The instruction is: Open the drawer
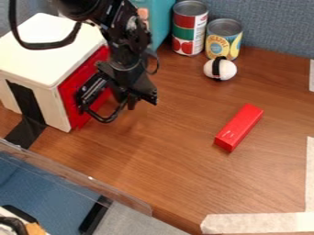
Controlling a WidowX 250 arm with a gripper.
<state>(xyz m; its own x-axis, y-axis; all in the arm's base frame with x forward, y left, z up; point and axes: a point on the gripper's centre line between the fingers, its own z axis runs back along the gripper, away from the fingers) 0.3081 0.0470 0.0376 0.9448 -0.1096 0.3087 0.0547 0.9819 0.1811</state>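
Note:
The black gripper (pixel 132 100) hangs low over the table, just in front and to the right of the drawer. Its body hides part of the red drawer front (pixel 72 103), which is set in the side of a white box (pixel 38 50) at the upper left. A dark curved handle (pixel 107 119) stands out from that front, right beside the gripper; whether the two touch, I cannot tell. The red front looks about flush with the box's edges.
A red block (pixel 239 127) lies to the right of centre. Behind it are a white ball with a black band (pixel 219 69) and two cans (pixel 190 27), (pixel 223 38). A clear panel edge (pixel 80 176) crosses the lower left.

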